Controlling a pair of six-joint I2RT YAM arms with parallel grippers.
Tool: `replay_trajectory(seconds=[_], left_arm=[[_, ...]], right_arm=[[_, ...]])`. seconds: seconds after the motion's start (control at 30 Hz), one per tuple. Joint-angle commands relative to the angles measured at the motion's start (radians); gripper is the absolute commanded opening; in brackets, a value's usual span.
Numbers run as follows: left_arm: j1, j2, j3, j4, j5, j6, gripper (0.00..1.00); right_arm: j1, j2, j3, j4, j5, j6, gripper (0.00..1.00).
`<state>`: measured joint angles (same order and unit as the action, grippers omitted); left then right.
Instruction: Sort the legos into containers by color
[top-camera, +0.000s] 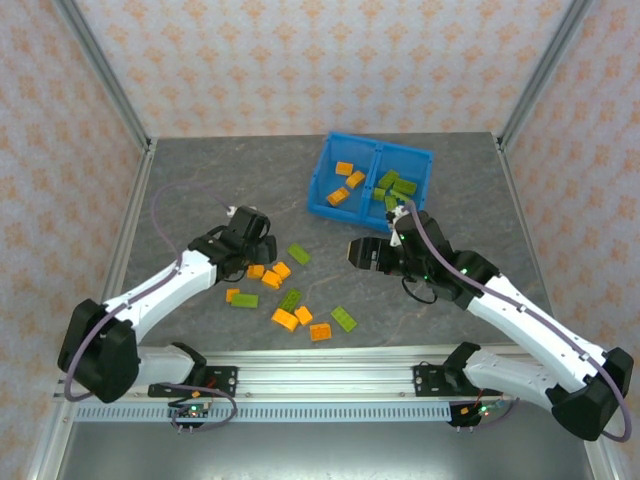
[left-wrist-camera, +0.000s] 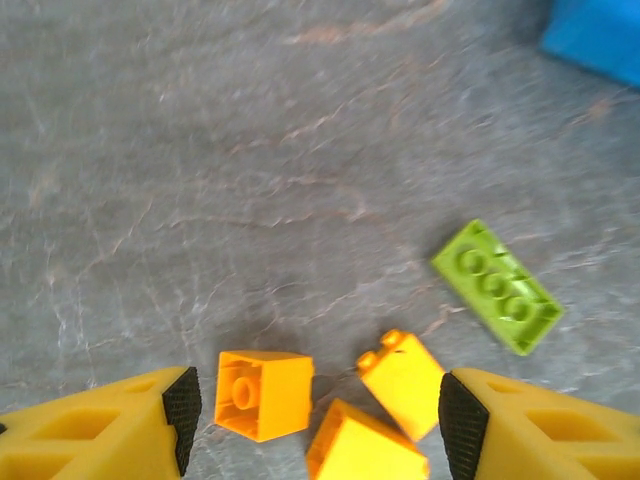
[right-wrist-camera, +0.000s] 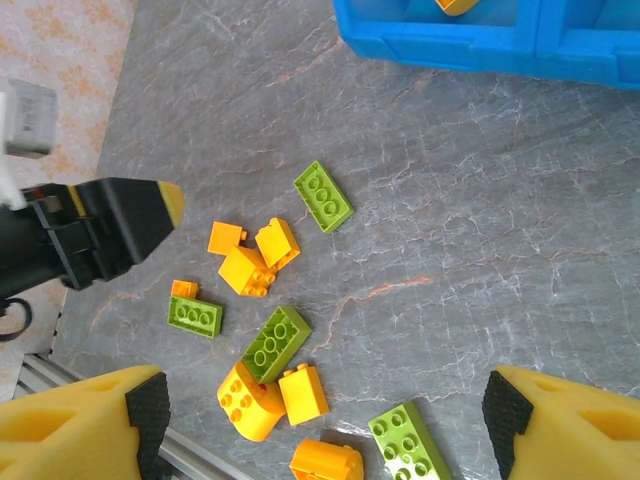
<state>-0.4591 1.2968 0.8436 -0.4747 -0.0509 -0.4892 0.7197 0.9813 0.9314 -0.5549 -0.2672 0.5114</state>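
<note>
Left wrist view: the left gripper stands part-open low over the grey bench. Three orange legos lie below its fingers, and an olive-green brick lies apart beyond the right finger. Top external view: the right gripper, spread wide and empty, hangs near the blue bin, to the right of the loose scatter. The bin's left compartment holds orange bricks, its right compartment green bricks.

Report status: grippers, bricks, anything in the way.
Left gripper part-open above three orange bricks, none lifted. Right gripper open, empty. More bricks loose on table; blue bin part filled. Nothing in the way.
</note>
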Motion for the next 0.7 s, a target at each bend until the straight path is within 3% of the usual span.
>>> replay_trajectory(seconds=[0.0,0.23,0.5,0.67], left_arm=[[0.037,0.037,-0.015,0.014,0.042,-0.04,0.68],[0.08,0.219,0.008,0.039,0.164,-0.03,0.69],[0.082,0.255,-0.007,-0.002,0.094,-0.026,0.7],[0.083,0.259,-0.043,-0.01,0.073,-0.04,0.69]], right_arm=[[0.006,-0.012,0.002,0.017,-0.012,-0.007,0.84],[0.006,-0.042,-0.016,0.015,-0.004,0.014,0.83],[0.006,-0.043,-0.012,0.022,-0.015,0.023,0.83],[0.007,-0.013,-0.015,0.049,-0.126,0.002,0.83]])
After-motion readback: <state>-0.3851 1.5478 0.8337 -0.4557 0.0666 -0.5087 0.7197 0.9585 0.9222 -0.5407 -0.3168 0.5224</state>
